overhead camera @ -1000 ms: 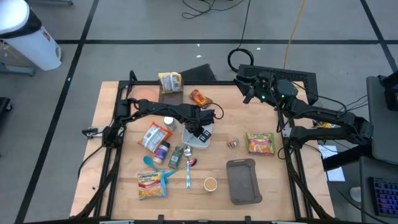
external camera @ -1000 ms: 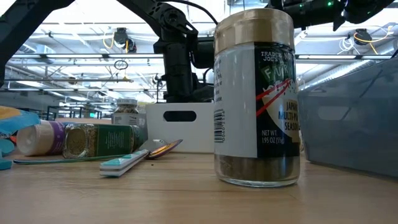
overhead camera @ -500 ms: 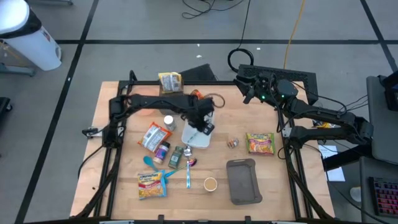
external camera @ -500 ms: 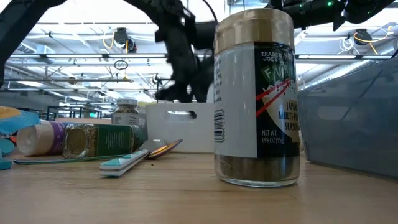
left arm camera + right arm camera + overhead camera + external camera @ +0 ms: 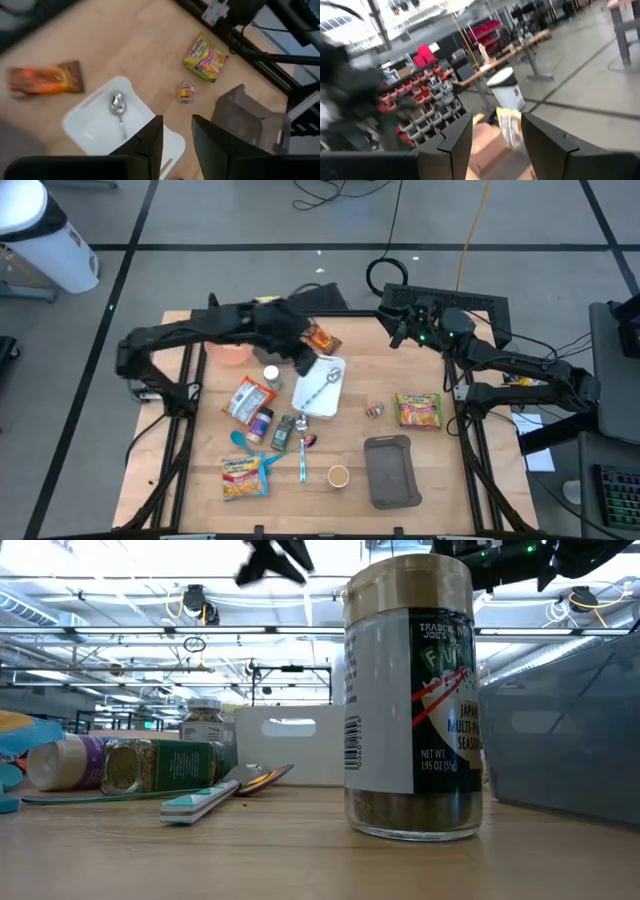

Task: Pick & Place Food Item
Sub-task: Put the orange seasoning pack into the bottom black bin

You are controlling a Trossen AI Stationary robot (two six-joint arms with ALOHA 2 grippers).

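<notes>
A white tray (image 5: pixel 318 406) (image 5: pixel 95 131) sits mid-table with a metal spoon (image 5: pixel 322 380) (image 5: pixel 118 107) lying in it. An orange snack packet (image 5: pixel 321 338) (image 5: pixel 45 80) lies flat just beyond the tray. A yellow-green noodle packet (image 5: pixel 418 409) (image 5: pixel 206 50) and a small jar (image 5: pixel 374 411) (image 5: pixel 185 92) lie to the right. My left gripper (image 5: pixel 305 360) (image 5: pixel 177 122) hangs high above the tray's far left corner, open, slanting down, with nothing between its fingers. My right gripper (image 5: pixel 397 332) (image 5: pixel 496 125) waits open above the far right corner.
A grey tray (image 5: pixel 388 470) stands at the near right. Packets (image 5: pixel 250 398), bottles (image 5: pixel 284 430), a metal spoon and a noodle pack (image 5: pixel 243 477) crowd the near left. A seasoning jar (image 5: pixel 413 695) stands at the near edge. A yellow packet (image 5: pixel 272 311) lies at the far edge.
My left gripper has risen from low over the white tray and drawn back toward the far left, tipping from pointing down to a slant. The tray and the spoon in it now show uncovered and stay in place.
</notes>
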